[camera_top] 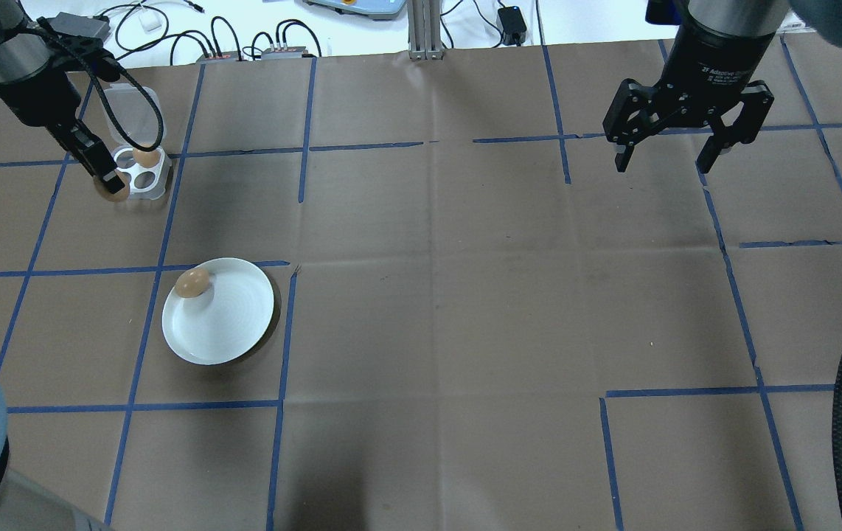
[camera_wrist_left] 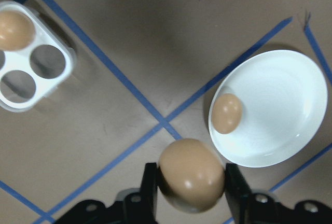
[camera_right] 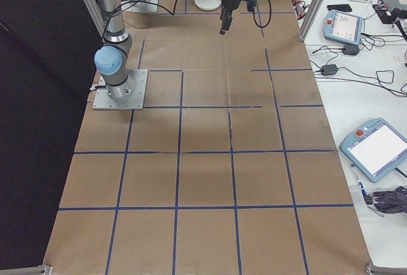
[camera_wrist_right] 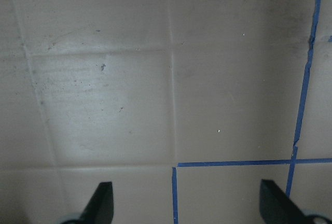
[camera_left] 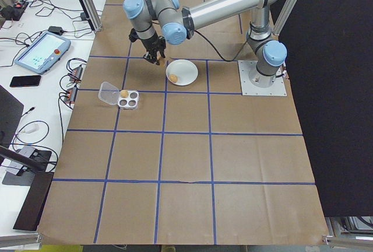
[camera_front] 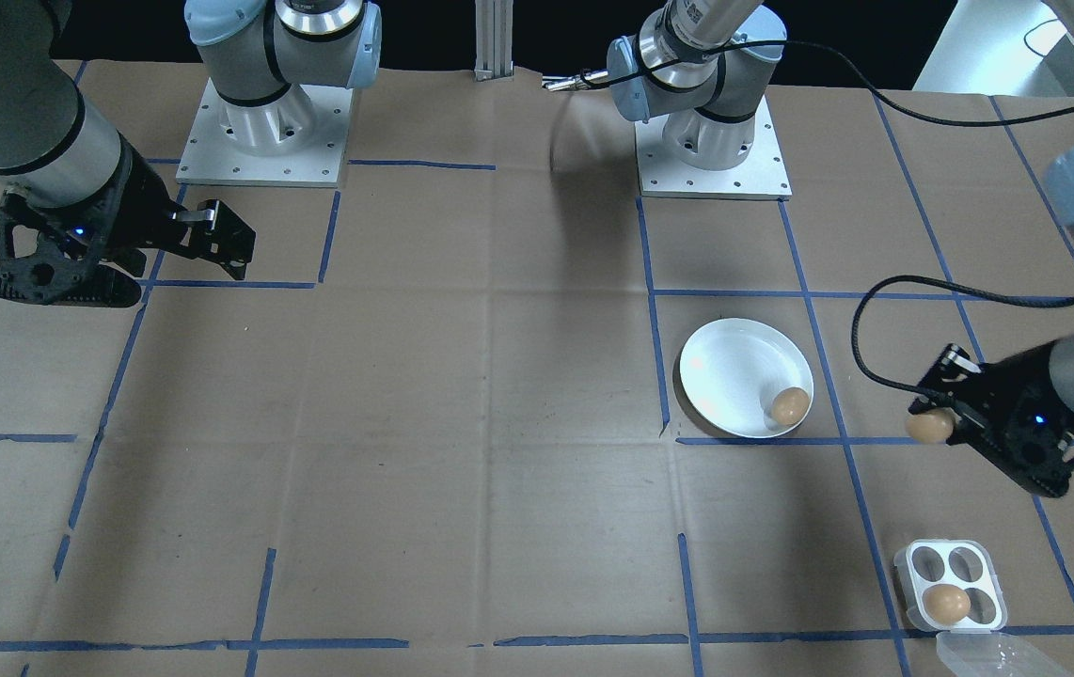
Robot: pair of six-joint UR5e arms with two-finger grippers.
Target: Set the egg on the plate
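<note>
**Egg held above the table, beside the plate**

I count three eggs. One egg (camera_wrist_left: 191, 175) is pinched in my left gripper (camera_wrist_left: 190, 189), just off the plate (camera_wrist_left: 280, 99), between it and the tray (camera_wrist_left: 32, 73). A second egg (camera_wrist_left: 226, 113) lies on the plate's rim side; a third egg (camera_wrist_left: 14, 30) sits in the tray. My right gripper (camera_top: 668, 153) hangs spread wide, well apart.

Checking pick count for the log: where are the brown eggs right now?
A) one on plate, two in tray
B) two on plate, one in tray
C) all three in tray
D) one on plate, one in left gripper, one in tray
D: one brown egg lies on the round white plate, another brown egg sits between the left gripper fingers, a third sits in the small square white four-cup tray.
</note>
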